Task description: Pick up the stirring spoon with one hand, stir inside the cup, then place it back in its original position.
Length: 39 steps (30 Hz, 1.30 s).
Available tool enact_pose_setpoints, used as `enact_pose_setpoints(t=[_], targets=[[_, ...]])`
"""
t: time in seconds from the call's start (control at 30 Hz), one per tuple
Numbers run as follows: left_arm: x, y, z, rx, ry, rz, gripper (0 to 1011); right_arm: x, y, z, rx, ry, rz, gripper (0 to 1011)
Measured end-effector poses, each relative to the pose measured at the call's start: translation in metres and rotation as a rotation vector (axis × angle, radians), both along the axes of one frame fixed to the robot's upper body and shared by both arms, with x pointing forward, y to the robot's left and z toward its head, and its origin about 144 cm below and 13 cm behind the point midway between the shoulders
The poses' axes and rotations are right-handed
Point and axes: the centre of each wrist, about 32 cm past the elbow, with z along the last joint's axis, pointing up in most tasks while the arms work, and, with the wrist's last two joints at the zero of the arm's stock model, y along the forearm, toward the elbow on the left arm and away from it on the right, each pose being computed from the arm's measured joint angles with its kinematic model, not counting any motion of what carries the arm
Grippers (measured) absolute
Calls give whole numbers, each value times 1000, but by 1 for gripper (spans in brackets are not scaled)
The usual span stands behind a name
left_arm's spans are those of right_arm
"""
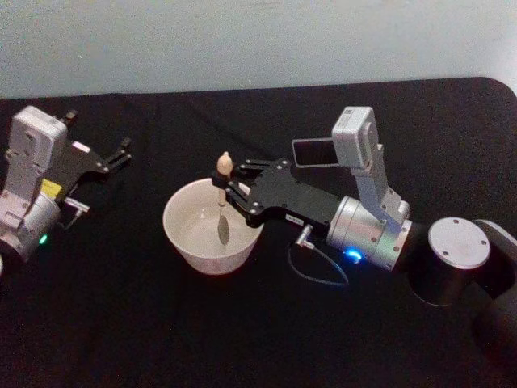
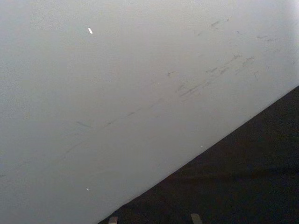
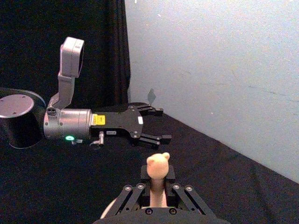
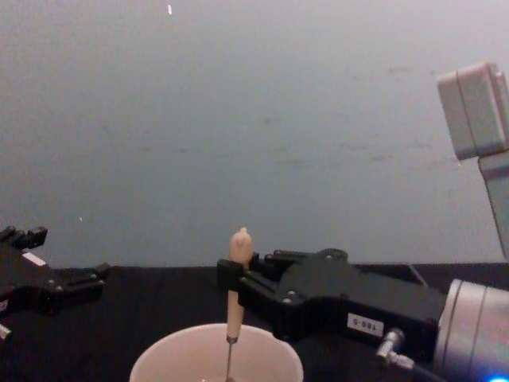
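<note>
The cream-white cup (image 1: pixel 184 242) stands at the middle of the black table, its rim also low in the chest view (image 4: pixel 274 354). The stirring spoon (image 1: pixel 224 168) stands upright in it, its beige knob up (image 4: pixel 239 243) (image 3: pixel 158 164) and its metal bowl down inside the cup. My right gripper (image 1: pixel 229 191) reaches in from the right and is shut on the spoon's handle just below the knob (image 4: pixel 229 288). The dark holder box (image 1: pixel 315 152) sits behind the right wrist. Far off at the left, my left gripper (image 1: pixel 123 153) (image 3: pixel 158 124) is parked and open.
A black cloth covers the table (image 1: pixel 121 323), and a pale wall (image 1: pixel 242 40) rises right behind it. The right arm's silver wrist (image 1: pixel 367 230) and a thin cable (image 1: pixel 319 271) lie to the right of the cup. Open cloth lies in front of the cup.
</note>
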Motion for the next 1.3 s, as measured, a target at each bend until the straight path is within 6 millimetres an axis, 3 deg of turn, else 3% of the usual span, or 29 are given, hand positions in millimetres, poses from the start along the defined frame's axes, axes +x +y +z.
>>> enact_pose_setpoints(t=[1.3], targets=[[0, 0, 0, 0, 0, 0, 1001, 1, -3, -3, -7, 12, -14, 173]])
